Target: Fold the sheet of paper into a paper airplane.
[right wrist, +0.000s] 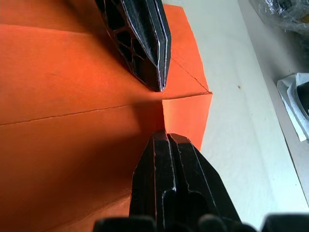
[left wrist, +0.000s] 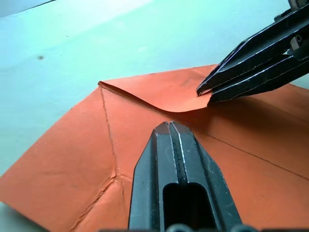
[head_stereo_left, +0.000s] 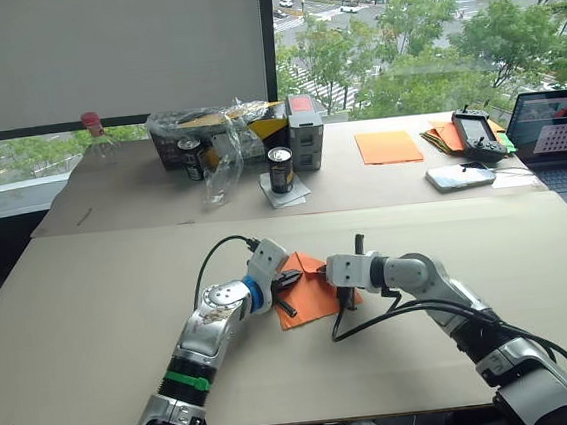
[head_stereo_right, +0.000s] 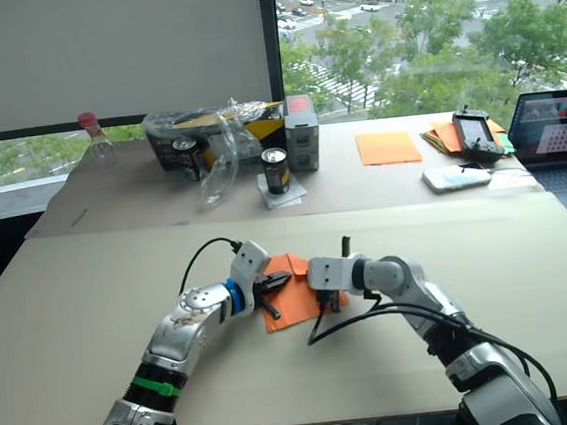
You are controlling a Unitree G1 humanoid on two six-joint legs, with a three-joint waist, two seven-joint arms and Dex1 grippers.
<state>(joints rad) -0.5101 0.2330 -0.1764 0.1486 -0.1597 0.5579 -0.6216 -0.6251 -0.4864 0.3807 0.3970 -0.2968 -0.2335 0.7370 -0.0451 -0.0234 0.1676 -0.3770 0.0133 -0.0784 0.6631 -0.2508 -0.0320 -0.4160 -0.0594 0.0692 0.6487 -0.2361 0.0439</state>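
Observation:
The sheet of paper (head_stereo_left: 310, 300) is bright orange and creased. It lies flat on the near table between my two arms, with one corner folded over into a small flap (right wrist: 187, 115). My left gripper (left wrist: 169, 125) is shut, its tip resting on the sheet just short of the flap's curled edge (left wrist: 159, 92). My right gripper (right wrist: 161, 134) is also shut and comes in from the opposite side, its tip on the flap's edge. The two gripper tips nearly meet over the fold. No finished paper airplane shape shows.
On the far table stand two cans (head_stereo_left: 280, 170), a grey box (head_stereo_left: 306, 130), a clear plastic bag (head_stereo_left: 219, 143) and a red-capped bottle (head_stereo_left: 95, 135). Further right lie a smooth orange sheet (head_stereo_left: 389, 146), a paper stack (head_stereo_left: 443, 137), a controller (head_stereo_left: 477, 134), a phone (head_stereo_left: 459, 176) and a laptop (head_stereo_left: 562, 135).

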